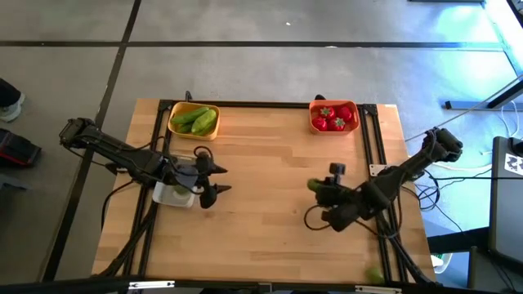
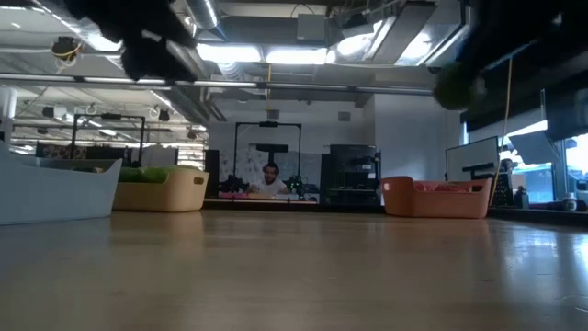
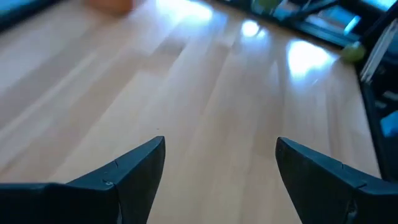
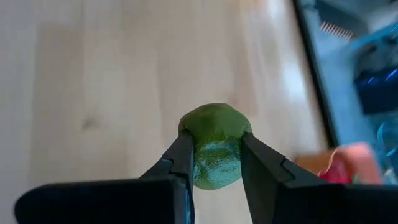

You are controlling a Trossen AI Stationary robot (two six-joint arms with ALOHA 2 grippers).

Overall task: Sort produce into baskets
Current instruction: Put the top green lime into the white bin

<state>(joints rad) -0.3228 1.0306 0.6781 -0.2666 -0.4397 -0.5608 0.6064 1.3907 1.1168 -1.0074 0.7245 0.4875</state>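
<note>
The left gripper [image 1: 214,180] hovered at nine o'clock, fingers [image 3: 134,168] spread wide; the right gripper [image 4: 214,158], at four o'clock, had its fingers pinched together

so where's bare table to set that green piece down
Bare wood runs down the middle, between the left gripper and the right gripper holding the round green piece, and between the yellow basket and orange basket. It is crowded around the whitish tray.
</note>
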